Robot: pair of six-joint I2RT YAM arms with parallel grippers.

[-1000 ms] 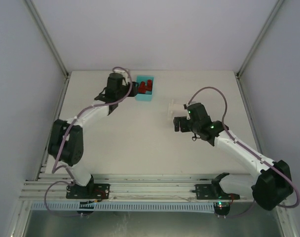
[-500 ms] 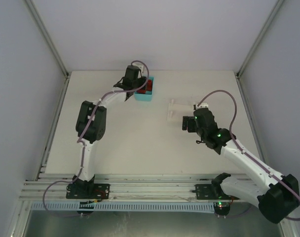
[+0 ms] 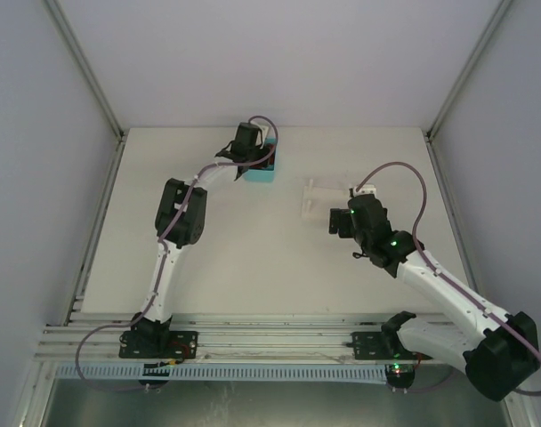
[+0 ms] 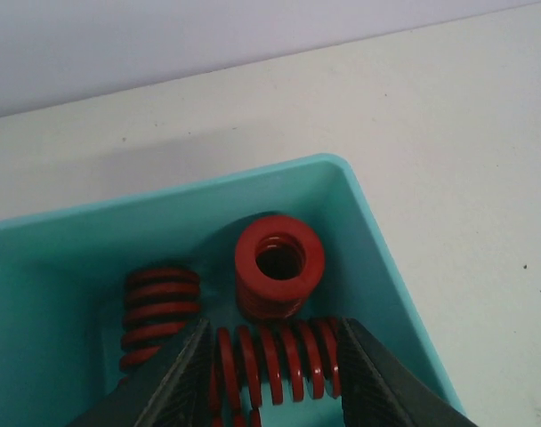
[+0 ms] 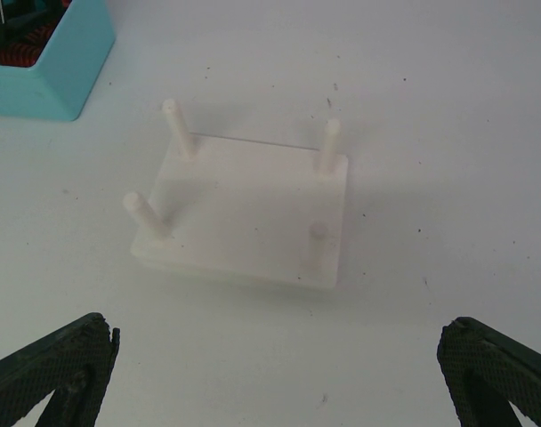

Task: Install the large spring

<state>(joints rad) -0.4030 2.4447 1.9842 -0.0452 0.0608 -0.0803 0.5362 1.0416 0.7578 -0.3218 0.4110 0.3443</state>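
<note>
Red lying spring point(image 4: 279, 365) is being straddled by the left gripper point(image 4: 272, 342), jaws partly open, nothing clamped yet (pick step, inside the teal bin point(image 4: 382, 267)). An upright spring point(image 4: 278, 258) is being seen just behind it; which one is the large one cannot be told for sure, possibly the upright. Right gripper point(image 5: 275, 374) is being held wide open, empty, near the white peg base point(image 5: 253, 209). Next: target to be confirmed, jaws closed on the coils, lift kept clear of the bin wall.
</note>
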